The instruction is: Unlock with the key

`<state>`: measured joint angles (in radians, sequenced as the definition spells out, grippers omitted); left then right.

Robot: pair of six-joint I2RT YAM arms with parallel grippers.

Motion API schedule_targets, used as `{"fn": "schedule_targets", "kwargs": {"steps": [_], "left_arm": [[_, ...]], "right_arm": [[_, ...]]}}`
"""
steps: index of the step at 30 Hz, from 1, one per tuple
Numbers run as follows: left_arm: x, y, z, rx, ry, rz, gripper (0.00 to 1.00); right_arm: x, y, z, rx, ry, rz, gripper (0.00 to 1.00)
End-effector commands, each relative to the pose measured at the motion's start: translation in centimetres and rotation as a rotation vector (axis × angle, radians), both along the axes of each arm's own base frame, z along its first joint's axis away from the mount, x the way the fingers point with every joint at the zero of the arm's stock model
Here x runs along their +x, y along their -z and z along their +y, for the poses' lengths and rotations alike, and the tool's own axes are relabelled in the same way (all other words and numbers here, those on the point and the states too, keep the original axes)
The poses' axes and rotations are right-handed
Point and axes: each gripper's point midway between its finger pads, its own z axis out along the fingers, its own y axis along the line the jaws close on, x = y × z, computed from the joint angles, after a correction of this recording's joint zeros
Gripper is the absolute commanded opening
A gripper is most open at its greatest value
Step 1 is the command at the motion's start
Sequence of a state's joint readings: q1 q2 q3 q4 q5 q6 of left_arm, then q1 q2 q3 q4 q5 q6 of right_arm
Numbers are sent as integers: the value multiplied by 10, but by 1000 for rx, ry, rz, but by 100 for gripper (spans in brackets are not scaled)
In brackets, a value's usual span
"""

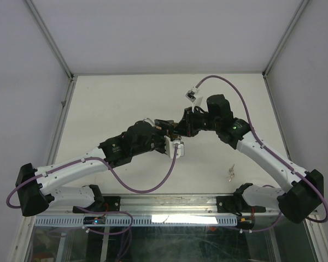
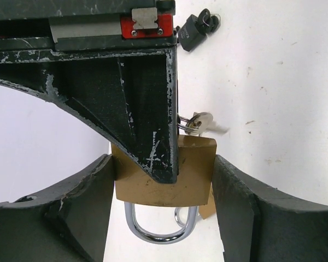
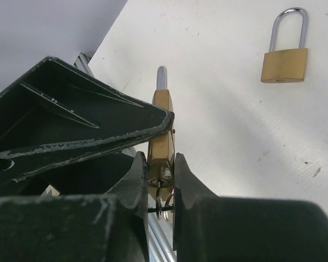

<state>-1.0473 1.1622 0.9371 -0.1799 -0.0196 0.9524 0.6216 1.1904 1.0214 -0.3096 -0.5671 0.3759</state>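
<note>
The step in hand was the grip on the key, with the turn not yet made. The left claw point(image 2: 163, 188) was clamped on the brass padlock point(image 2: 195, 169), one finger against each side of its body. It held the lock over the middle of the bench point(image 1: 126, 98), seemingly lifted clear, with the seated shackle pointing back toward the left wrist. The right claw point(image 3: 161, 176) stood closed tight about the keyway end of that lock, where the key point(image 3: 160, 192) sat in the cylinder. From the right wrist view the pads looked to be pinching the key's head, though whether they also bore on the brass could not be told. A ring with what seemed a spare key point(image 2: 202, 123) hung out beside the right finger. The next move, as I judged it, called for a roll of the right wrist about the key's own axis while the left claw held the body firm, then a pull to spring the shackle. A slip of the pads off the small head was the likely fault. A second brass padlock point(image 3: 285, 64), a black padlock point(image 2: 192, 34) with keys in it, and a loose bunch of keys point(image 1: 230, 173) lay apart on the bench. No brand or writing could be read on any lock. The only mark was a plain red plate point(image 2: 145, 25) on the right arm's housing, without legible text.
</note>
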Motion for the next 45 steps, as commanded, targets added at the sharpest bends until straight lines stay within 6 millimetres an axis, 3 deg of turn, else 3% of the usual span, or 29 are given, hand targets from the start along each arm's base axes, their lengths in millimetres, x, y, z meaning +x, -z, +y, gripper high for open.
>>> {"fn": "schedule_targets", "kwargs": {"steps": [1,4,5,6,8,12,18,28,35,41,45], "left_arm": [[0,-88,-13,-232,18,-125,3],[6,-79,-10,-216,-27,-102,82],[7,-76,-9,-202,-30,-99,93],[7,-73,-9,-191,-30,-96,97],[7,-71,-7,-178,-34,-97,97],[8,-75,-8,-178,-32,-109,88],[11,-69,-12,-158,-29,-87,94],[10,-62,-16,-121,-6,-19,96],[8,-60,-20,-104,24,-2,81],[10,-56,-19,-98,20,21,80],[8,-56,-20,-90,30,32,73]], "right_arm": [[-6,-40,7,126,-49,-76,0],[-10,-55,1,208,-67,-89,0],[-9,-56,-2,223,-65,-85,0],[-9,-59,-5,234,-65,-87,0],[-9,-58,-9,225,-61,-87,0],[-11,-57,-10,218,-75,-84,0],[-18,-64,-7,242,-122,-85,0],[-26,-67,-10,233,-155,-104,0],[-30,-72,-9,245,-177,-108,0],[-33,-72,-10,245,-184,-107,0],[-32,-74,-10,248,-182,-113,0]]}}
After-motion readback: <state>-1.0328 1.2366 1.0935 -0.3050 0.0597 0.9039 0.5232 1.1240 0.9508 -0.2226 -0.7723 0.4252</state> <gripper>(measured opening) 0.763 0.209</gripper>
